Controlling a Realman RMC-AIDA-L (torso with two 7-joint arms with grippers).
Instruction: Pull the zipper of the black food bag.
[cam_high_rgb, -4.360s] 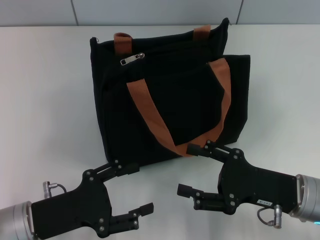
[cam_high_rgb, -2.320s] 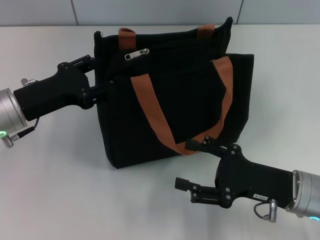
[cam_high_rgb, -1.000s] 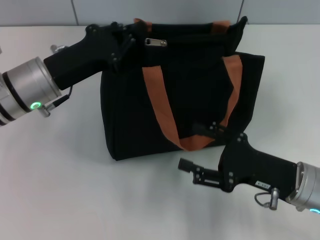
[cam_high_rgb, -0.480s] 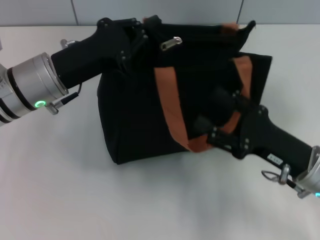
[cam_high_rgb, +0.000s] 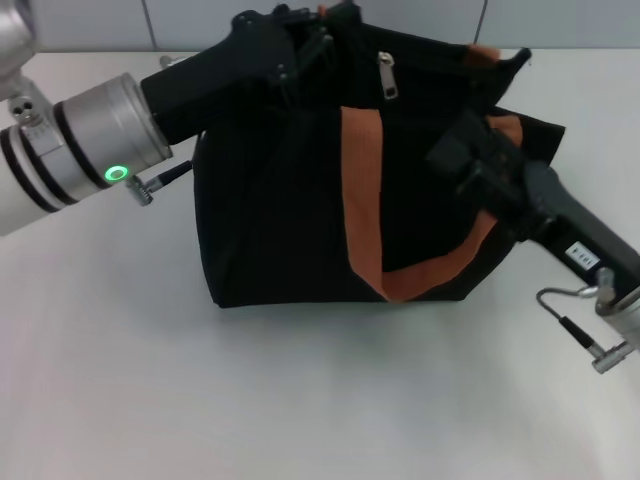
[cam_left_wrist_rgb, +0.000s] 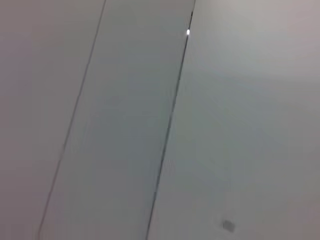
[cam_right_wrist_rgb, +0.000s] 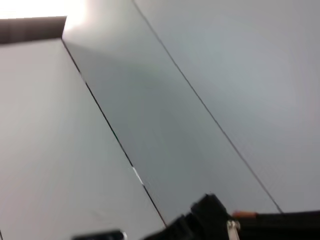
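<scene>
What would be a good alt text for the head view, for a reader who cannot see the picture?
A black food bag with orange-brown straps stands on a white table, its silver zipper hanging at the top edge. The left gripper is at the bag's top left corner; the right gripper reaches its right side.

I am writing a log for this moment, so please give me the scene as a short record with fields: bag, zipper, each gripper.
bag: black food bag on the white table, orange-brown strap across its front
zipper: silver pull tab near the top edge
left gripper: at the bag's top left corner
right gripper: against the bag's right side
</scene>
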